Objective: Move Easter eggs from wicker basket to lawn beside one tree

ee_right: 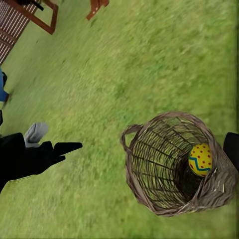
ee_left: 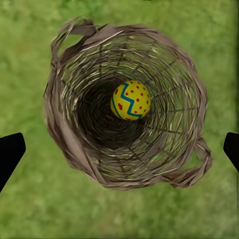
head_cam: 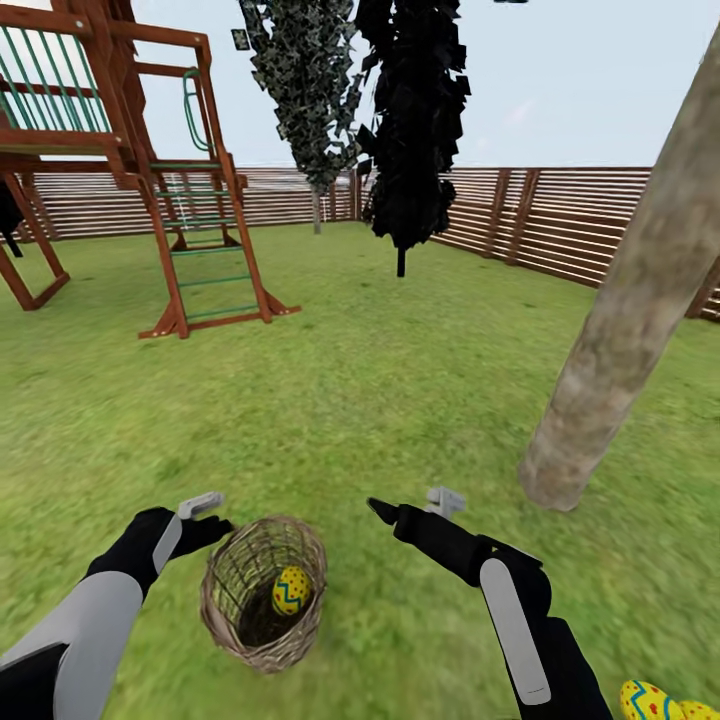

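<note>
One egg (head_cam: 291, 590) remains inside the wicker basket (head_cam: 222, 610), low against the wall at about 3 o'clock of the basket's opening in the head view; the basket stands on the lawn (head_cam: 380, 400) directly ahead of the robot. At 5 o'clock of the head view, at the frame's corner, parts of at least one more egg (head_cam: 650, 702) lie on the grass, apparently already set out on the trunk's side. The left gripper (ee_left: 119, 149) hangs over the basket mouth, fingers spread wide to either side of the rim and holding nothing, a stance judged fit for reaching down onto the last egg. The right gripper (head_cam: 415, 505) is parked at 2 o'clock of the basket, clear of it and evidently empty; how far its jaws stand apart cannot be told. Farther out, at 3 o'clock, rises the tree (head_cam: 620, 320), its pale trunk leaning across the view. Beyond stand the play tower (head_cam: 150, 170) at 10 o'clock, two dark narrow trees (head_cam: 410, 120) at 12, and the slatted fence (head_cam: 560, 220).
</note>
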